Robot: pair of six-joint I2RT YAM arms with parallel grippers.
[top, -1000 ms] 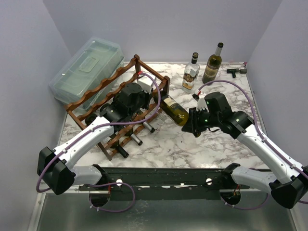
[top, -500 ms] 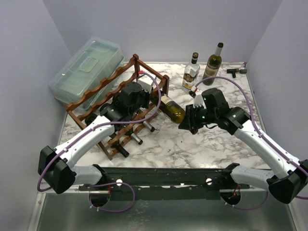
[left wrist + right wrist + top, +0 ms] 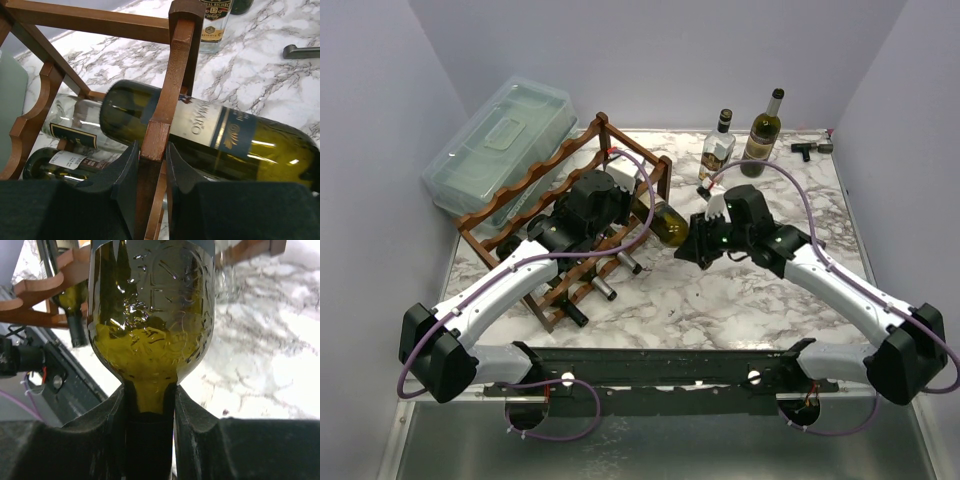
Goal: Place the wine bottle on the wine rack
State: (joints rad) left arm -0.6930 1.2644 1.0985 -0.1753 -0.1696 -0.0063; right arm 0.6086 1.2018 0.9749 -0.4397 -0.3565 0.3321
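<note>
The reddish-brown wine rack (image 3: 528, 181) stands at the left of the marble table. My left gripper (image 3: 632, 200) is shut on one of its scalloped rails (image 3: 160, 120), with the rail between the pads (image 3: 129, 170). My right gripper (image 3: 698, 243) is shut on the neck of a green wine bottle (image 3: 667, 224), which lies nearly level with its base inside the rack's right end. In the left wrist view the bottle (image 3: 240, 145) passes behind the gripped rail. In the right wrist view my right gripper (image 3: 149, 395) clamps the neck below the bottle's shoulder (image 3: 150, 315).
Other bottles lie in the rack's lower tiers (image 3: 75, 125), their necks sticking out toward the front (image 3: 603, 289). A clear plastic lidded box (image 3: 500, 135) stands behind the rack. Two upright bottles (image 3: 716, 150) (image 3: 761, 132) and a small dark part (image 3: 807, 150) stand at the back right.
My right gripper has moved left with the wine bottle, pushing its base further into the rack. The left arm has stayed on the rail.
</note>
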